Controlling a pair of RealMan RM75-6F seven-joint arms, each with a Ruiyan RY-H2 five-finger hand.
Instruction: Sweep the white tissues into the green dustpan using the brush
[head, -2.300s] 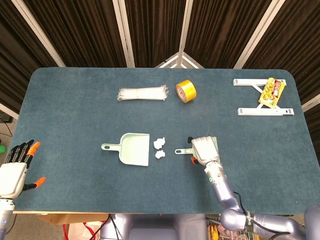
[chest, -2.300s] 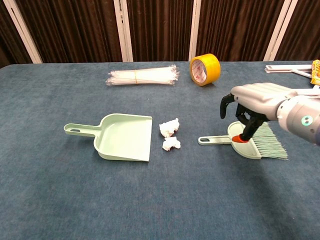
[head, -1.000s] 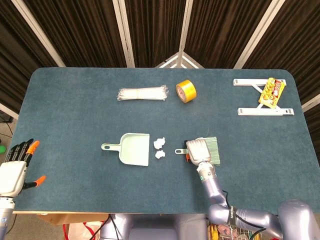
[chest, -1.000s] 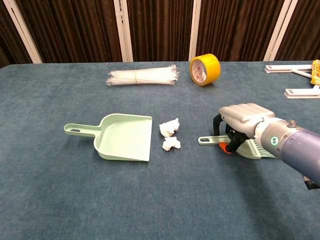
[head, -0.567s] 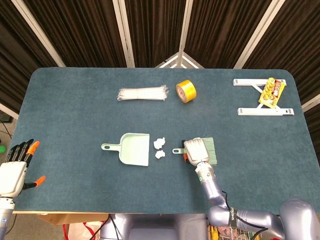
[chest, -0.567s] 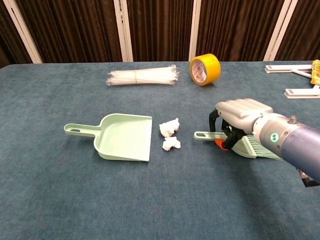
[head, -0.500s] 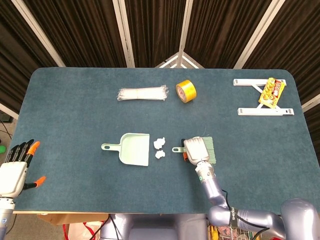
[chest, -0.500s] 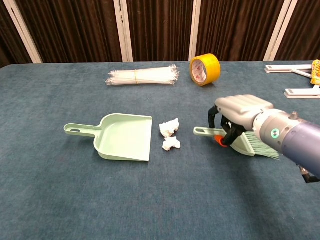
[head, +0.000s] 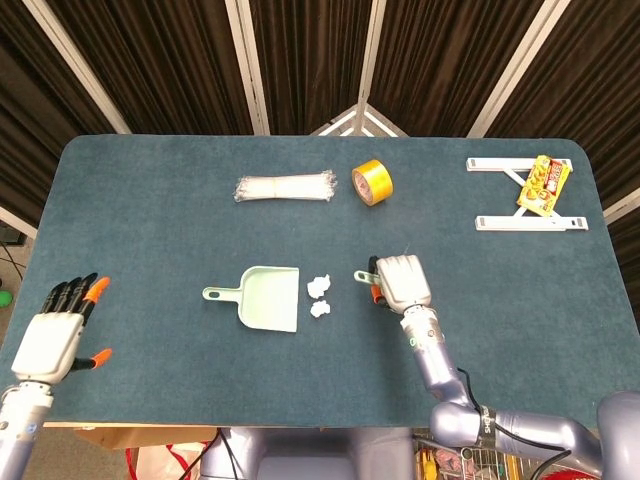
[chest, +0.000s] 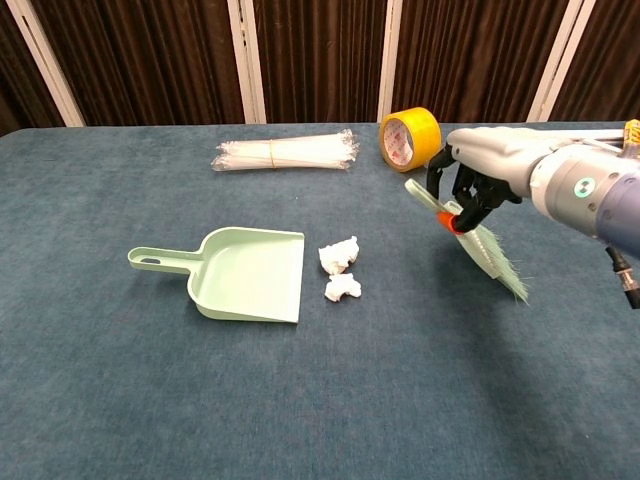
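Dustpan (chest: 248, 273) lies on the table (chest: 100, 400), handle to the left, mouth facing right. Two tissues (chest: 339, 270) sit just beside that mouth — one behind the other. Right of them, the right hand (chest: 480, 180) holds the brush (chest: 478, 240) above the table, apparently clear of it. Behind: a bundle of ties (chest: 285, 153), tape roll (chest: 409, 140) to its right. Left hand (head: 58, 335) hovers over the table's near-left corner.

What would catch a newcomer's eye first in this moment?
The right hand, right of centre, holds the brush lifted off the table, bristles angled down. Left of it lie two white tissues beside the green dustpan. At the far edge stands a yellow tape roll.
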